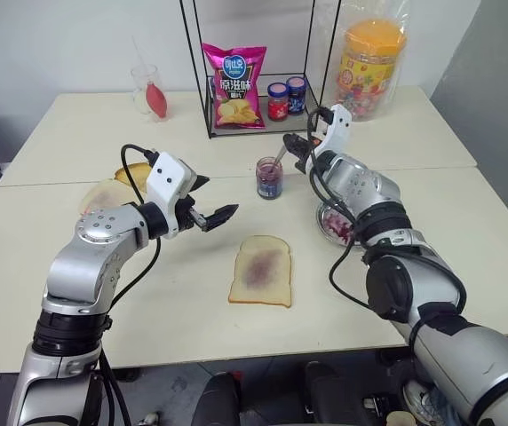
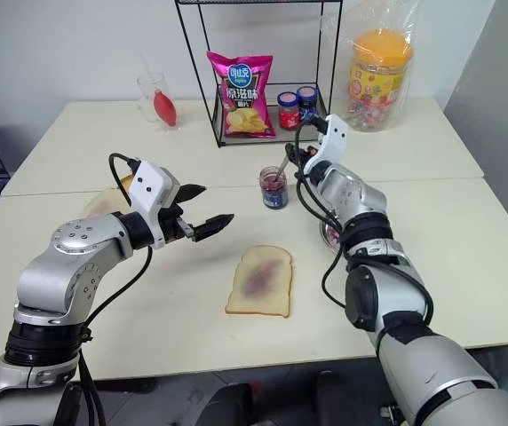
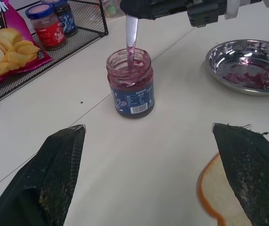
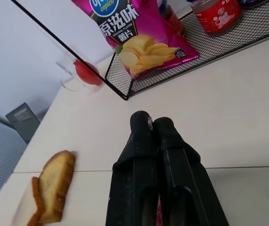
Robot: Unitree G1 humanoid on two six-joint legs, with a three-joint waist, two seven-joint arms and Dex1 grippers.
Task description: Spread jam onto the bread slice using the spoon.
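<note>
The bread slice [image 1: 261, 271], pale with a purple smudge in its middle, lies flat near the table's front centre. Behind it stands a small glass jar of dark jam [image 1: 269, 178]. The spoon [image 3: 131, 37] stands in the jar with its bowl down in the jam. My right gripper [image 1: 291, 146] is shut on the top of the spoon's handle, just above and right of the jar. To the left of the bread, my left gripper [image 1: 217, 197] hovers open above the table, holding nothing, and points toward the jar.
A steel dish [image 3: 247, 66] smeared with jam sits right of the jar, under my right forearm. Toasted slices [image 1: 112, 188] lie at the left. At the back stand a wire rack [image 1: 236, 124] with a chips bag [image 1: 234, 84] and two small jars [image 1: 287, 98], a glass [image 1: 150, 89] and a large tub [image 1: 371, 67].
</note>
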